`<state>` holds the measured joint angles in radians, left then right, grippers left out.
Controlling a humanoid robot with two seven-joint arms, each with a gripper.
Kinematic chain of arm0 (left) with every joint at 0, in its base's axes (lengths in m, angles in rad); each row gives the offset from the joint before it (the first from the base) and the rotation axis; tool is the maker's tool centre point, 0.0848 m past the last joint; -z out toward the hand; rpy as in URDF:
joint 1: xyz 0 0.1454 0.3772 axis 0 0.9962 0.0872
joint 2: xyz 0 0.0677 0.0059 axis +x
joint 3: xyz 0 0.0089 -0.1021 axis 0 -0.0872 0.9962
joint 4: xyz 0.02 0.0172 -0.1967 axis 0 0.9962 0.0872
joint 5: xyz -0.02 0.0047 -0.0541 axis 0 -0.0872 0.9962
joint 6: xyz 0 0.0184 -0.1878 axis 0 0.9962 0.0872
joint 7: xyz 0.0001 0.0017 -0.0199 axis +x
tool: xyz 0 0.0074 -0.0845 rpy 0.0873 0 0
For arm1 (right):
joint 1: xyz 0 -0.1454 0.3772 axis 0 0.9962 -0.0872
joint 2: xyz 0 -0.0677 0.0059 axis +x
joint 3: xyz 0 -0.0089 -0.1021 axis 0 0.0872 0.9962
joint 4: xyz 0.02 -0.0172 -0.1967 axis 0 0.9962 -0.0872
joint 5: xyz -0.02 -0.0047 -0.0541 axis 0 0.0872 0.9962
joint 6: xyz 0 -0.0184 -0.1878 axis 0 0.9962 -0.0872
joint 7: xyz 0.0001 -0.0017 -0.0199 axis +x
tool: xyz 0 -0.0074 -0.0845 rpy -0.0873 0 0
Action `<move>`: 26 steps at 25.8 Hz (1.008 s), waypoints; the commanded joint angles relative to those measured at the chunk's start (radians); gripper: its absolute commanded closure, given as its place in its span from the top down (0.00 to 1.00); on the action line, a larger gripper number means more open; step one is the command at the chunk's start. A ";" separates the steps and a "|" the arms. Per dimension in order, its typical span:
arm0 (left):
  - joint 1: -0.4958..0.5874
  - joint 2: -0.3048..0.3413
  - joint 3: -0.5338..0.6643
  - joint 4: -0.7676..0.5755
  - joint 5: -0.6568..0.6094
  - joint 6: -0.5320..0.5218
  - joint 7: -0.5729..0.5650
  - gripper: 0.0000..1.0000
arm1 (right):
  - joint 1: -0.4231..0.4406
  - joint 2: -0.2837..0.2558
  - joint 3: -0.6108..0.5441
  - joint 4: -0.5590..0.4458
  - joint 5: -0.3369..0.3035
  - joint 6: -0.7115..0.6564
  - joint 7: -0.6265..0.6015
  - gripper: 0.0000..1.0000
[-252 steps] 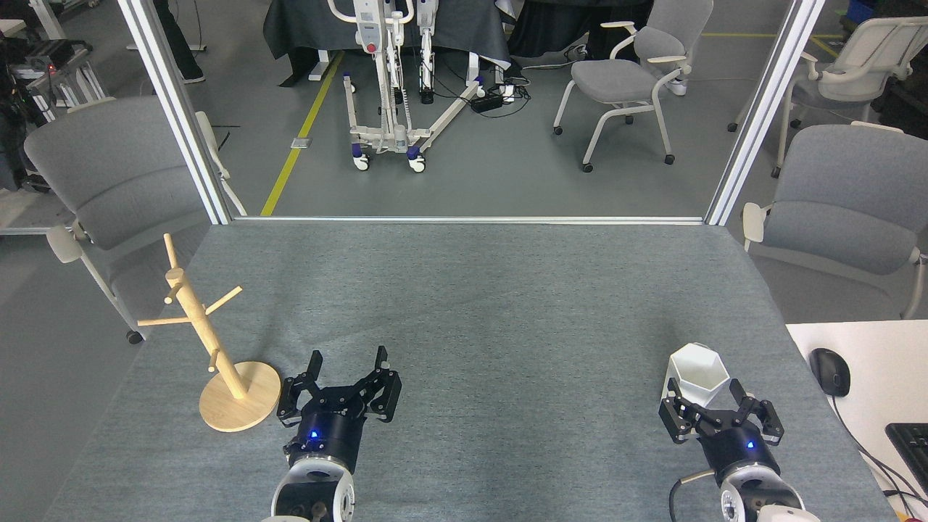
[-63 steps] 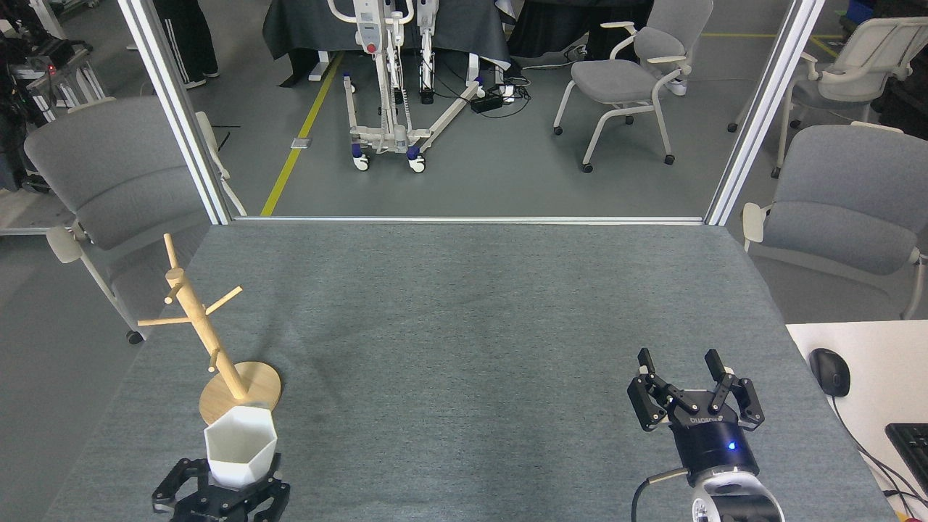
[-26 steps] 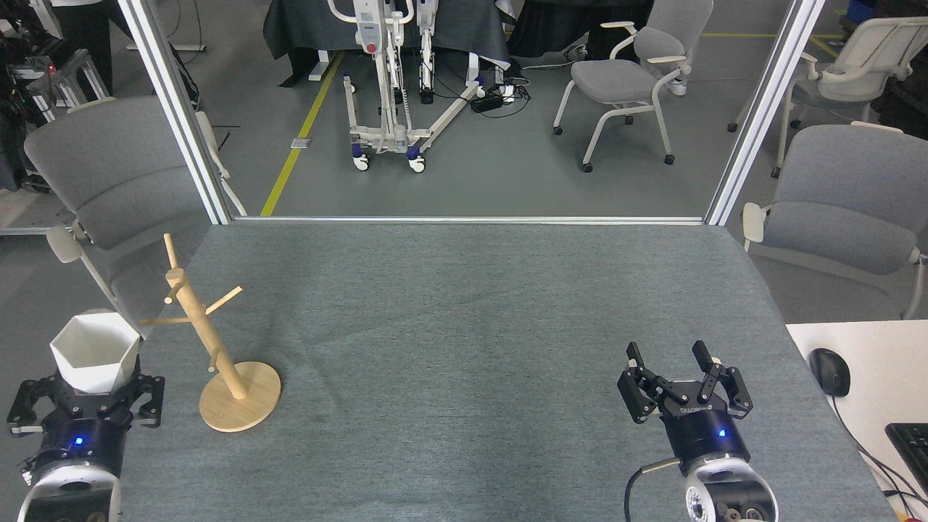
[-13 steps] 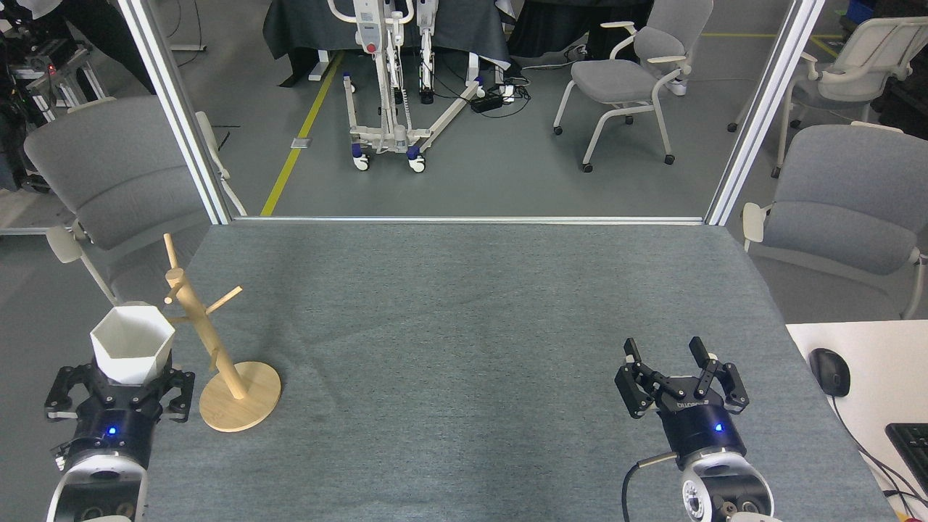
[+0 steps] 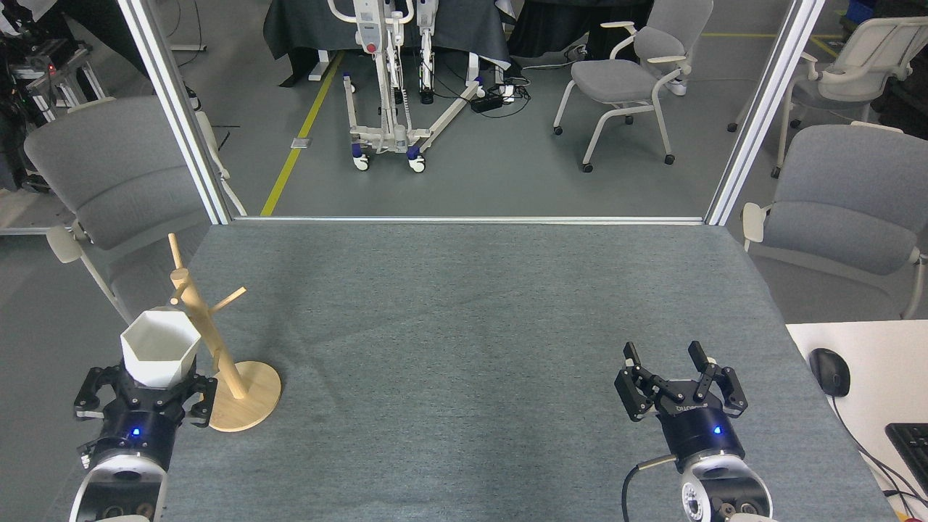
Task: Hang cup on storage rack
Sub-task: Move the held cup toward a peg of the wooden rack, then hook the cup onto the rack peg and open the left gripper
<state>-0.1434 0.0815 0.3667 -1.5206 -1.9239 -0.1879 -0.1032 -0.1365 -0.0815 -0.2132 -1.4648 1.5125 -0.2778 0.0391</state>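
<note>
— What are your pincers doing?
— Lower left, my left pincer [image 5: 148,391] pinches the cup [image 5: 159,346], rim up. Lower right, my right pincer [image 5: 678,377] is spread over the bench [image 5: 471,319].
— And the storage rack [image 5: 210,341]?
— Just right of the cup; whether they touch, I cannot tell.

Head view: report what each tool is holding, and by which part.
The left tool grips the white cup by its narrow base, rim upward, beside the wooden rack. The right tool is open and holds nothing.
</note>
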 commanded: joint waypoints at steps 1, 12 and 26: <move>0.001 -0.002 -0.005 0.010 0.000 0.002 0.000 0.43 | -0.002 -0.001 0.000 0.001 0.000 0.002 -0.002 1.00; 0.001 -0.002 -0.006 0.080 0.003 0.004 0.014 0.89 | -0.005 -0.017 0.000 0.024 0.000 0.002 -0.004 0.99; 0.011 -0.029 -0.043 0.169 0.008 0.001 0.017 0.98 | -0.003 -0.017 0.000 0.024 -0.008 0.003 -0.004 0.99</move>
<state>-0.1364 0.0700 0.3344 -1.3782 -1.9167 -0.1861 -0.0873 -0.1400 -0.0976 -0.2132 -1.4404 1.5061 -0.2748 0.0351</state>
